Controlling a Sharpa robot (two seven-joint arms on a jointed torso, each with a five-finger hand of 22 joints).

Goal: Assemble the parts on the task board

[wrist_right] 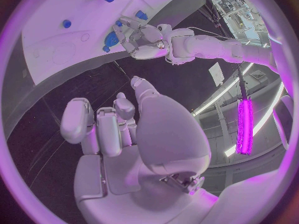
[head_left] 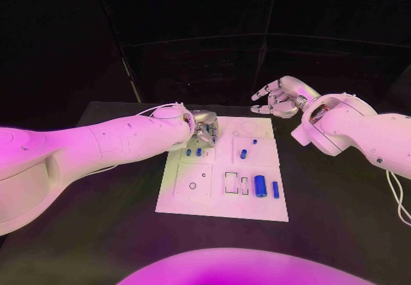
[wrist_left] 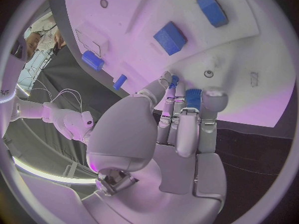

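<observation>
The board lies flat at the middle of the black table, long axis running away from the robot. Blue parts sit on it: a thick cylinder and a thinner rod side by side in the near right section, beside two rectangular outlines; a short peg and a smaller one in the middle right section; two small pegs in the middle left section.

The left hand is over the far left part of the board, just beyond the two small pegs. In the left wrist view its fingers are curled together with the tips down at the board surface, and a small blue part shows between the fingertips, pinched there.

The right hand hangs in the air beyond the far right corner of the board, apart from it. Its fingers are spread and loosely bent, and it holds nothing.
</observation>
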